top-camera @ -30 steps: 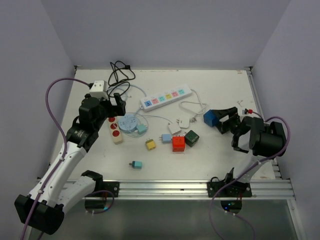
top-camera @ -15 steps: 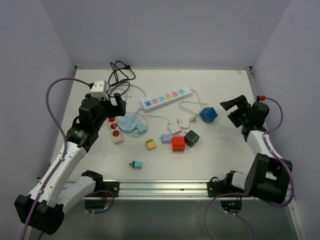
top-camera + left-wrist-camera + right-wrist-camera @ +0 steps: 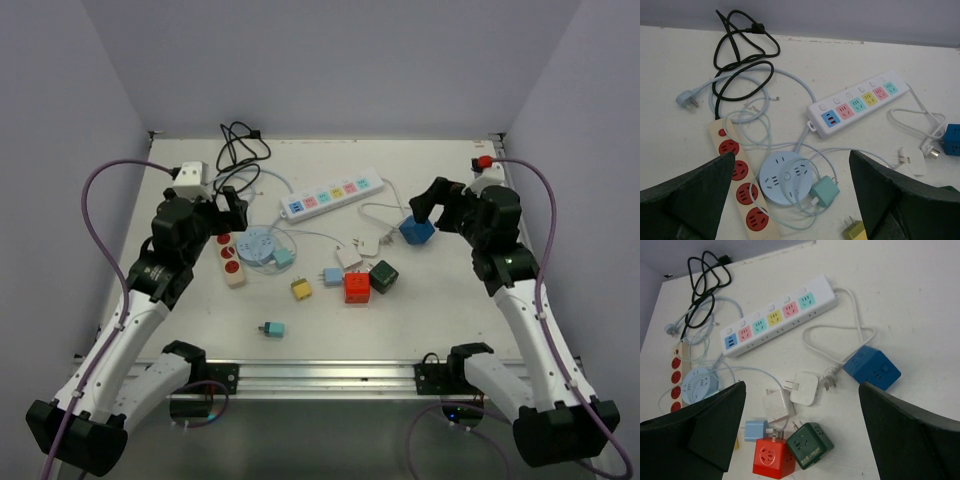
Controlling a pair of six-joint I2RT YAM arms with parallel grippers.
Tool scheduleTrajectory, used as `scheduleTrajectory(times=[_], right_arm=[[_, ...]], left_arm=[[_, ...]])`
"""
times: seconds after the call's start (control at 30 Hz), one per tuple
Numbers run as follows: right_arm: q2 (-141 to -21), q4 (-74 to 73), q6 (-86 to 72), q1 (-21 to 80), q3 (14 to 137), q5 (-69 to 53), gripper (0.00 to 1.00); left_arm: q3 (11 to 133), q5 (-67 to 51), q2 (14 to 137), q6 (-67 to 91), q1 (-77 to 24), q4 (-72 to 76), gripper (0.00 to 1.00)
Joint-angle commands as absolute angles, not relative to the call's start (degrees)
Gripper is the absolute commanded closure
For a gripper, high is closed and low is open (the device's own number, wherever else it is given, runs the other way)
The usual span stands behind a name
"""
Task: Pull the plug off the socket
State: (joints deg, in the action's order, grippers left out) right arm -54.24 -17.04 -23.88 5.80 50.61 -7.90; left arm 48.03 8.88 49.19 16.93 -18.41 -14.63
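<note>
While the left gripper (image 3: 232,203) is hovering and the right gripper (image 3: 428,203) is rising away from the table, both spread wide and empty, the mint plug (image 3: 824,194) is sitting against the round socket (image 3: 786,178) near the left one, which is likely needing to descend and pinch it.

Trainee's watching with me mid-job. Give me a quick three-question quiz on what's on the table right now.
1. True or false: the right gripper is shut on the blue cube.
2. Pick one: the outlets on the beige strip are A) red, B) green, C) yellow.
3. Count: how many coloured outlets does the white strip have?

Key: 1 false, its jaws stand open and hold nothing; 2 A; 3 six.
</note>
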Motion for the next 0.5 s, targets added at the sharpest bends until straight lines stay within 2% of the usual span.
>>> scheduleTrajectory(times=[0.0,0.17,0.47], right_arm=[[-52.29,-26.18,-13.99,8.43,55.71,3.78,0.01],[-53.35,-32.86,-14.05,11.86,58.62,7.54,0.01],[-51.50,-33.74,-22.31,11.95,56.42,13.79,0.01]], left_arm=[[47.99,13.43,47.64,16.61,-18.55,-12.57,0.00],[47.64,16.60,46.50,16.61,-18.63,-12.22,0.00],[47.20,21.61,46.93,15.91,-18.63,-12.48,0.01]])
